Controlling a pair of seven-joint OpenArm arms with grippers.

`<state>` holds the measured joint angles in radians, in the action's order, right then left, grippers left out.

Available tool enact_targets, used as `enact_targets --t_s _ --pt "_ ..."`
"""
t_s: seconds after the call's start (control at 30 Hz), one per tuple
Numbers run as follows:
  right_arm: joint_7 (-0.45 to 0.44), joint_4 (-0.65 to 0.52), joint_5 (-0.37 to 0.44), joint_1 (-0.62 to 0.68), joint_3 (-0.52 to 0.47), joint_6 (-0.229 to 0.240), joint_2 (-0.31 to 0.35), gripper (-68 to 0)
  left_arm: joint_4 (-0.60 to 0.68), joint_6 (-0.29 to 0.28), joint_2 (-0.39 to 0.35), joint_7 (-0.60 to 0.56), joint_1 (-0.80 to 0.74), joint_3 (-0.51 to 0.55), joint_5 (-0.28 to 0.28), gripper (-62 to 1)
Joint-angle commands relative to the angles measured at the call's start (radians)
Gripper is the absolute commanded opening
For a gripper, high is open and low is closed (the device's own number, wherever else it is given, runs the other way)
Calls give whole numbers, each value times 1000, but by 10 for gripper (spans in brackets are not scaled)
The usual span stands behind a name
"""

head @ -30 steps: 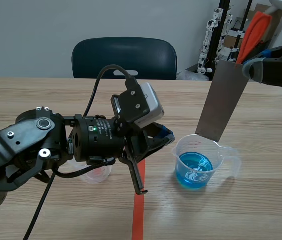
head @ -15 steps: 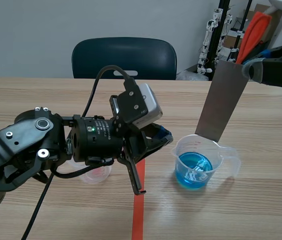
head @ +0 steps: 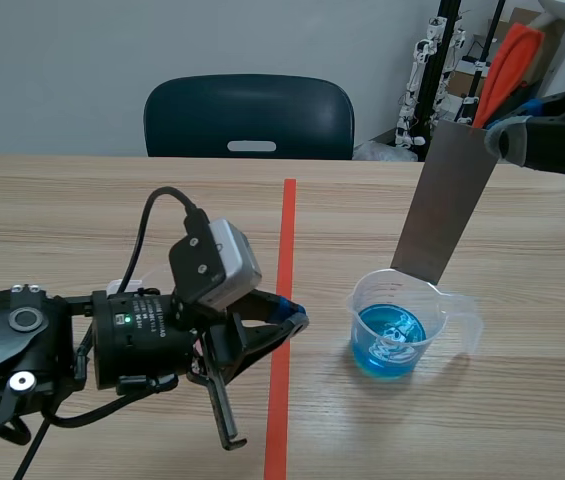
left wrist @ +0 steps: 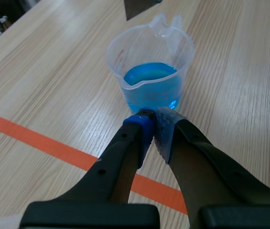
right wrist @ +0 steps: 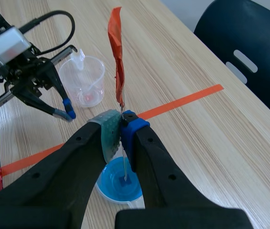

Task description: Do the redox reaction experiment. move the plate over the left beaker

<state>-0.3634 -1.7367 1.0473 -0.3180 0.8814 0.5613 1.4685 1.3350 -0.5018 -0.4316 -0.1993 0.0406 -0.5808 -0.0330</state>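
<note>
The left gripper (left wrist: 154,125) lies low over the wood-grain table (head: 82,200), its dotted pads pressed together on nothing. Near it stands the clear plastic left beaker (right wrist: 82,78), with a reddish trace inside. Further right, the flat grey metal plate (head: 447,205) hangs tilted, its lower end at the rim of the spouted blue-liquid beaker (head: 394,325) and its top clamped in the right gripper (right wrist: 121,125).

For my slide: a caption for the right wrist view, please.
Right gripper shut on the metal plate, held near the beaker of blue liquid; clear beaker beyond.
</note>
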Motion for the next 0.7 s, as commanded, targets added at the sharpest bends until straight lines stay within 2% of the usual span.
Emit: enact_targets --t_s 0.0,0.13,0.33,0.57,0.6,0.67 --pt "-2 -5 11 -17 -41 0 0 -667 54 2 -19 -40 -19 24 -12 -584" --pt "47 -5 11 -17 -81 7 -24 -667 83 3 -62 -55 -77 72 -12 -584" --pt "108 -5 11 -17 -124 8 -78 -667 110 10 -132 -157 -180 153 -13 -584" --pt "188 -5 -4 -18 -185 8 -157 -667 122 9 -209 -353 -342 271 -11 -579" --pt "198 -5 -5 -18 -193 8 -168 -667 122 9 -219 -377 -367 288 -11 -567" --pt "227 -5 -7 -36 -198 16 -190 -667 122 9 -234 -417 -414 321 -11 -502"
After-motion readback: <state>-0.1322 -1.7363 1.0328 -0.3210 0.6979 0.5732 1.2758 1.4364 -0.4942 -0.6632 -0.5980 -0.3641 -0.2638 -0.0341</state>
